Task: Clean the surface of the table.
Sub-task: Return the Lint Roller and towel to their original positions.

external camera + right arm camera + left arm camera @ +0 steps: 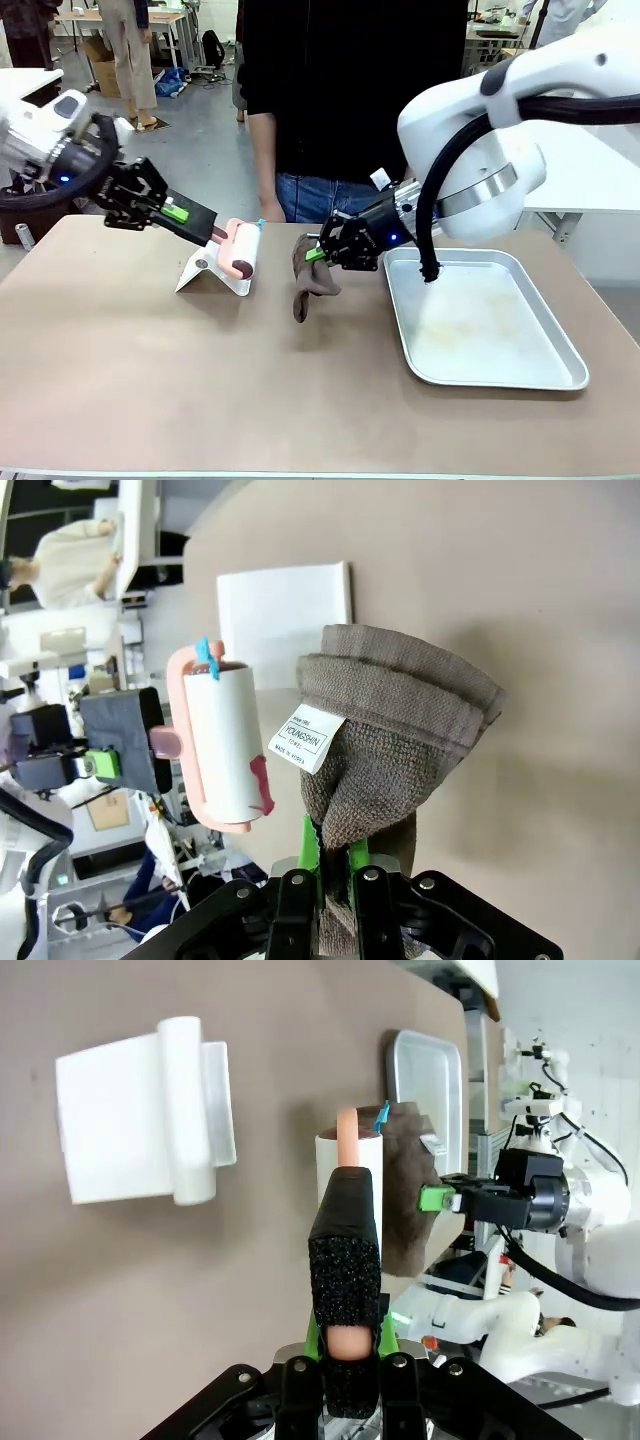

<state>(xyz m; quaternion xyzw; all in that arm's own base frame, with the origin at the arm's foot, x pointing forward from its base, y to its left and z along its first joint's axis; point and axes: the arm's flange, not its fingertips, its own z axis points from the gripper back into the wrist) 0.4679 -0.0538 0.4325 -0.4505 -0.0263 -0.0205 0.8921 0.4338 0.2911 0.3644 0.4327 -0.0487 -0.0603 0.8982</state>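
We find the left pincer (222,236) clamped on the lint roller (241,249), the right pincer (318,252) (pinching a dangling brown cloth (310,271)) above the tan surface (200,380); converging, they could collide.

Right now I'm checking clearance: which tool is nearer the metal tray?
Right. The right tool, shut on the brown cloth, sits beside the metal tray; the left tool is farther off.

The lint roller's handle (347,1260) mostly disappears behind the left gripper's black finger (345,1250), so only the pink ends peek out. The brown towel's (395,750) upper end is tucked between the right gripper's green pads (310,852), and the small print on its white tag (305,737) is hard to read. The metal tray (428,1060) is partly covered by the towel in the left wrist view.
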